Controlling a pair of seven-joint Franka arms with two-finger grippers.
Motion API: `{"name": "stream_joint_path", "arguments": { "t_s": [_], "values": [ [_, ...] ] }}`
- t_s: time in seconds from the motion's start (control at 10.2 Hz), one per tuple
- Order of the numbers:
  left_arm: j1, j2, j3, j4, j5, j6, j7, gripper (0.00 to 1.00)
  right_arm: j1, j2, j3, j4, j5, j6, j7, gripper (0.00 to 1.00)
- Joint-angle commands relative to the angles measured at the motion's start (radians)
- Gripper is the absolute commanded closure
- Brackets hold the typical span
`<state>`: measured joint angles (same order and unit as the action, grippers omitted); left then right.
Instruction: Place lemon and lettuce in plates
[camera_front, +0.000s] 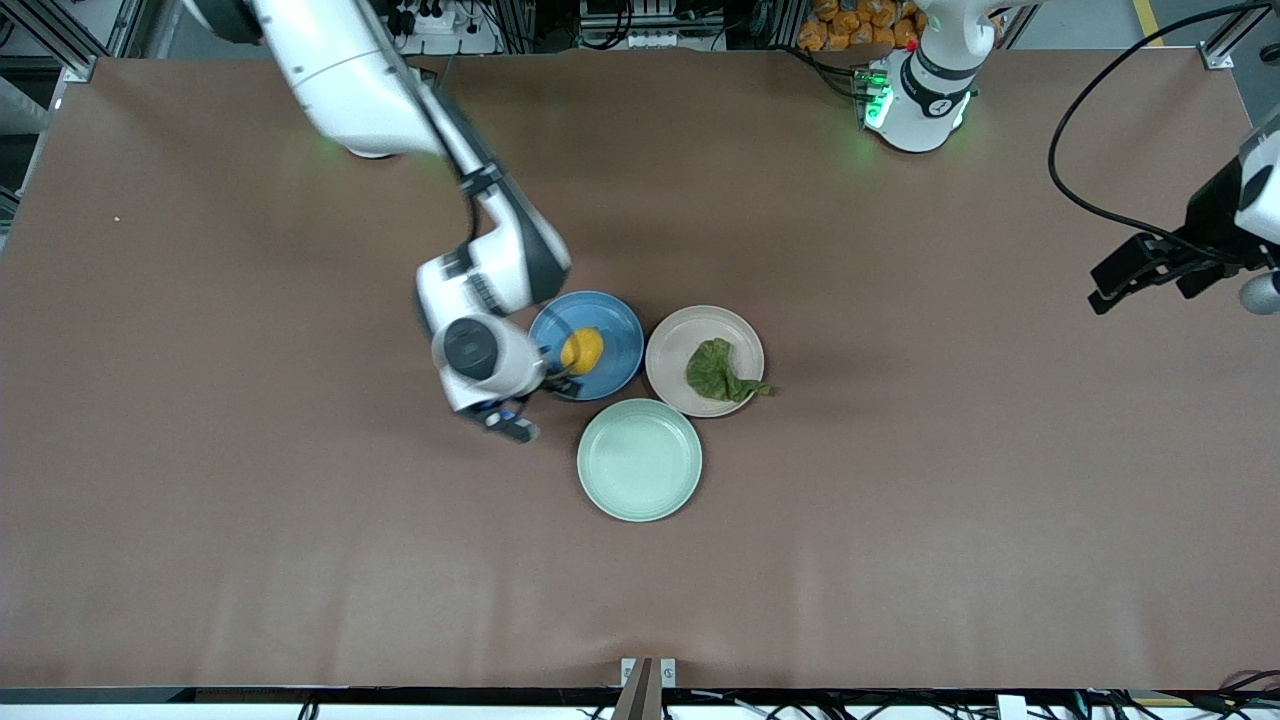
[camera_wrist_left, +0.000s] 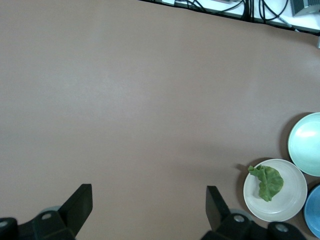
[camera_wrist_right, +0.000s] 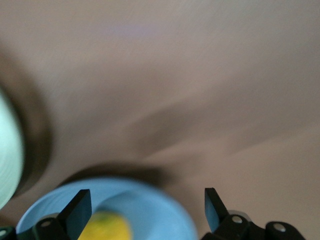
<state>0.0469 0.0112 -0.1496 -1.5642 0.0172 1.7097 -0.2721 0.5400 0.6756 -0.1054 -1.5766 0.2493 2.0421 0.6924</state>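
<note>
The lemon lies in the blue plate. My right gripper is open and empty, low over that plate's edge toward the right arm's end of the table. In the right wrist view the gripper is open, and the lemon sits on the blue plate close to one finger. The lettuce lies on the pinkish-beige plate. My left gripper waits open and empty, high over the left arm's end of the table. The left wrist view shows this gripper, the lettuce and the beige plate.
A pale mint-green plate sits empty, close to both other plates and nearer the front camera. It also shows in the left wrist view and the right wrist view. Brown table surface lies all around.
</note>
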Motion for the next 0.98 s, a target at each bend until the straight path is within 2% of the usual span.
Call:
{"name": "stream_joint_path", "arguments": {
  "t_s": [0.0,0.2,0.39,0.59,0.89],
  "values": [
    [-0.100,-0.017,0.092,-0.005,-0.023,-0.021,0.040,0.00,-0.118,-0.034,0.013,-0.003,0.001,-0.068,-0.181,0.00],
    [-0.137,-0.014,0.122,-0.005,-0.025,-0.042,0.082,0.00,-0.225,-0.066,0.010,-0.002,-0.008,-0.115,-0.324,0.00],
    [-0.133,-0.007,0.120,-0.004,-0.025,-0.042,0.082,0.00,-0.288,-0.099,-0.008,-0.003,-0.134,-0.154,-0.394,0.00],
    [-0.131,-0.004,0.119,0.013,-0.023,-0.064,0.096,0.00,-0.365,-0.114,-0.008,-0.008,-0.145,-0.177,-0.550,0.00],
    [-0.130,-0.004,0.119,0.023,-0.022,-0.081,0.169,0.00,-0.412,-0.134,-0.039,-0.017,-0.143,-0.214,-0.712,0.00]
  ]
}}
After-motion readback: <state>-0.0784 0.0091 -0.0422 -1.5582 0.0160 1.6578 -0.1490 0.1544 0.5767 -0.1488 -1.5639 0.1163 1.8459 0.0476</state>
